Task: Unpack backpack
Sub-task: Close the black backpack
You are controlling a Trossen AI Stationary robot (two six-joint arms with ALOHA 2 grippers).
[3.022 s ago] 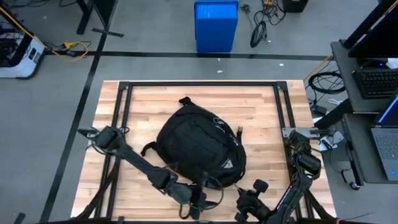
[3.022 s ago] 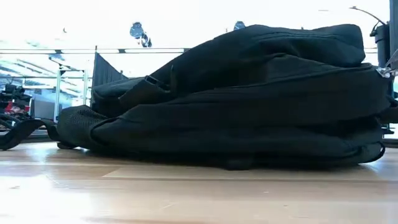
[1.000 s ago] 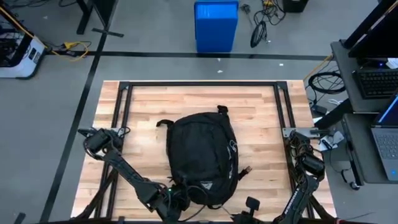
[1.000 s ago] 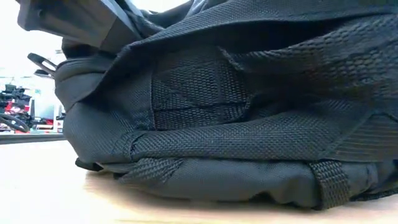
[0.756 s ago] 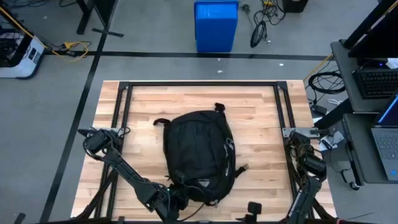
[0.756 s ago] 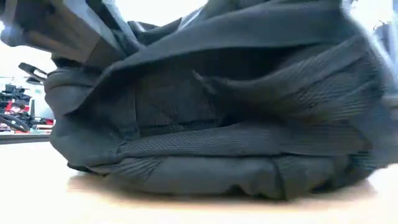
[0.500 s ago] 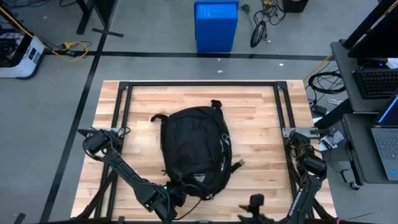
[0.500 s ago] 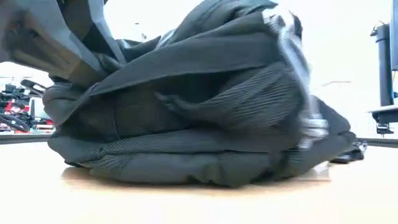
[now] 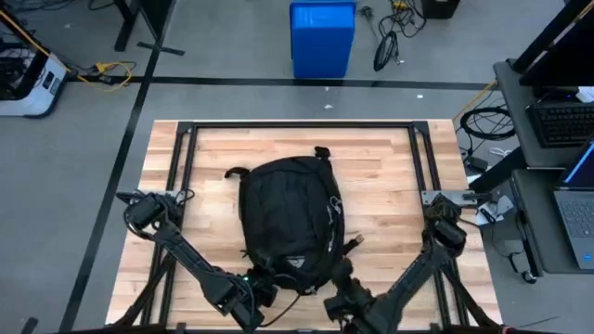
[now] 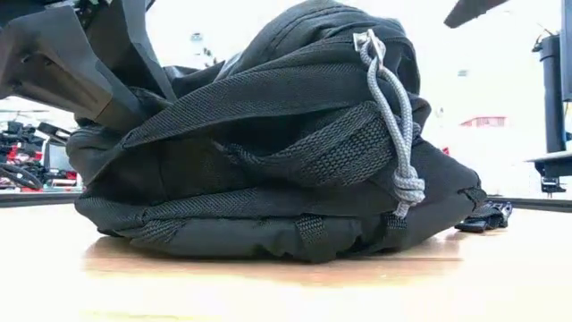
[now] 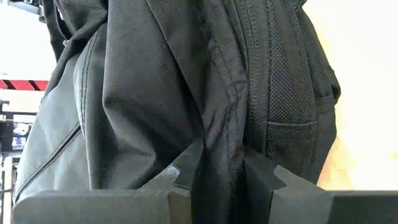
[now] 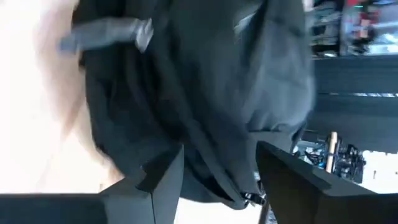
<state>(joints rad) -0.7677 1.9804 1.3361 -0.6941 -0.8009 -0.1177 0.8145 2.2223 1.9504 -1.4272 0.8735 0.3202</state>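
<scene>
The backpack [image 9: 288, 223] is lying flat in the middle of the table [image 9: 390, 176], its logo end pointing toward the near edge where both arms are working. It is reading as soft woven fabric that sags and creases, so it is likely giving under any pull rather than moving as one stiff piece, and its bulging middle suggests there is some weight inside.

The left pincer [image 11: 217, 177] is sitting at the near left corner of the backpack, nearly closed, with a fold of the fabric running between its fingers [image 11: 183, 171]; it appears to be pinching that fold. The right pincer [image 12: 217, 168] is hovering just off the near right corner, its fingers spread wide and gripping nothing, with the backpack filling the space ahead of it.

The best place to take hold is probably the grey knotted cord [image 10: 393, 116] hanging from the zipper on the side, since a loose panel of cloth would just stretch. With one pincer anchoring the fabric, the other is well placed to draw that cord along the zipper line. The woven straps [image 10: 331, 152] also look sturdy enough for a firm grip.
</scene>
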